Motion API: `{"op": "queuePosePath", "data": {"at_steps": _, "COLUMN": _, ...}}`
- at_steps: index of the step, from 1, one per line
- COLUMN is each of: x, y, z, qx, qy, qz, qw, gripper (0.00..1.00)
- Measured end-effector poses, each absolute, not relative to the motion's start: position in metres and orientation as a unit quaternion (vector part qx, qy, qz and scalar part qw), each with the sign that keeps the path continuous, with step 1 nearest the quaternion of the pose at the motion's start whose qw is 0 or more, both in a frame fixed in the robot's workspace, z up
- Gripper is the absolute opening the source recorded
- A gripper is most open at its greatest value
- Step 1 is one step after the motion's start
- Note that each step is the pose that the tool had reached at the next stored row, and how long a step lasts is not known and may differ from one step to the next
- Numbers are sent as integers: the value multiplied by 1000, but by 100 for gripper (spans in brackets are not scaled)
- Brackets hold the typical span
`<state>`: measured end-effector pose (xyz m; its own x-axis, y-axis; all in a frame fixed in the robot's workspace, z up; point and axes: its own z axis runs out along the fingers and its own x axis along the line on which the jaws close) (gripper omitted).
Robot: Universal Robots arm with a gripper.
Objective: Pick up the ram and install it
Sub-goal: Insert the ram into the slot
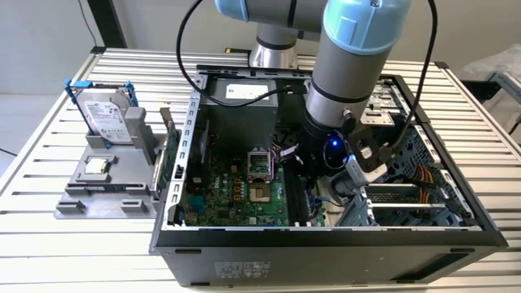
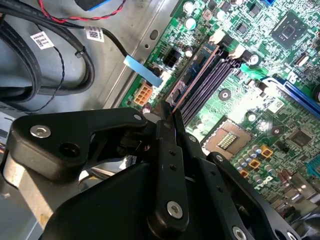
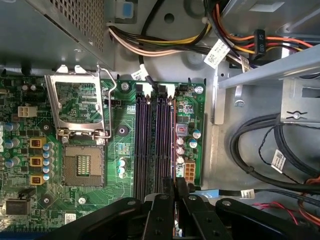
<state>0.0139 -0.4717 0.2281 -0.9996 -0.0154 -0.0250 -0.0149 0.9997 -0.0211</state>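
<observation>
Fingers (image 2: 170, 165) of the gripper (image 3: 175, 187), black and closest to both wrist cams, are clamped on the ram (image 2: 195, 75). They pinch it at one end, on the flat faces. The stick is seen edge-on, running out from the fingertips along the memory slots (image 3: 142, 140).

Location: ram sits in line w/ the outermost slot, on the side away from the CPU socket (image 3: 82, 165), near the motherboard (image 3: 120, 150) edge. Whether it is over the slot or already bottomed in it cannot be told. The exterior view shows the arm reaching down into the open PC case (image 1: 326, 244), which lies on the slatted counter (image 1: 49, 256).

Handling, est.:
- Light; mass is no issue for the grip.
- Thin rigid board. Likely cracks or bends if twisted or pushed off-axis.
- Faces smooth, so it may slip under insertion force.
- Contacts and chips fragile; grip the long top edge or the faces clear of the contact edge.
- An end grip probably loads the stick unevenly.
</observation>
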Motion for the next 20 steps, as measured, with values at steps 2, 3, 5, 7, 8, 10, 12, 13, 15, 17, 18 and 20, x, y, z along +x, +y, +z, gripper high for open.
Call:
{"op": "queuePosePath", "data": {"at_steps": 2, "x": 14, "y": -472, "z": 227, "qx": -8, "qy": 1000, "qz": -11, "qw": 13, "gripper": 0}}
{"op": "queuePosePath", "data": {"at_steps": 3, "x": 13, "y": -472, "z": 227, "qx": -8, "qy": 1000, "qz": -11, "qw": 13, "gripper": 0}}
{"op": "queuePosePath", "data": {"at_steps": 5, "x": 13, "y": -472, "z": 226, "qx": -8, "qy": 1000, "qz": -11, "qw": 13, "gripper": 0}}
{"op": "queuePosePath", "data": {"at_steps": 7, "x": 13, "y": -472, "z": 226, "qx": -8, "qy": 1000, "qz": -10, "qw": 13, "gripper": 0}}
{"op": "queuePosePath", "data": {"at_steps": 8, "x": 13, "y": -472, "z": 225, "qx": -8, "qy": 1000, "qz": -11, "qw": 13, "gripper": 0}}
{"op": "queuePosePath", "data": {"at_steps": 10, "x": 13, "y": -472, "z": 224, "qx": -7, "qy": 1000, "qz": -11, "qw": 13, "gripper": 0}}
{"op": "queuePosePath", "data": {"at_steps": 12, "x": 13, "y": -472, "z": 224, "qx": -7, "qy": 1000, "qz": -11, "qw": 13, "gripper": 0}}
{"op": "queuePosePath", "data": {"at_steps": 13, "x": 13, "y": -472, "z": 224, "qx": -7, "qy": 1000, "qz": -11, "qw": 13, "gripper": 0}}
{"op": "queuePosePath", "data": {"at_steps": 15, "x": 13, "y": -471, "z": 223, "qx": -6, "qy": 1000, "qz": -11, "qw": 13, "gripper": 0}}
{"op": "queuePosePath", "data": {"at_steps": 17, "x": 13, "y": -471, "z": 223, "qx": -6, "qy": 1000, "qz": -11, "qw": 12, "gripper": 0}}
{"op": "queuePosePath", "data": {"at_steps": 18, "x": 13, "y": -471, "z": 223, "qx": -6, "qy": 1000, "qz": -11, "qw": 12, "gripper": 0}}
{"op": "queuePosePath", "data": {"at_steps": 20, "x": 13, "y": -471, "z": 222, "qx": -6, "qy": 1000, "qz": -11, "qw": 13, "gripper": 0}}
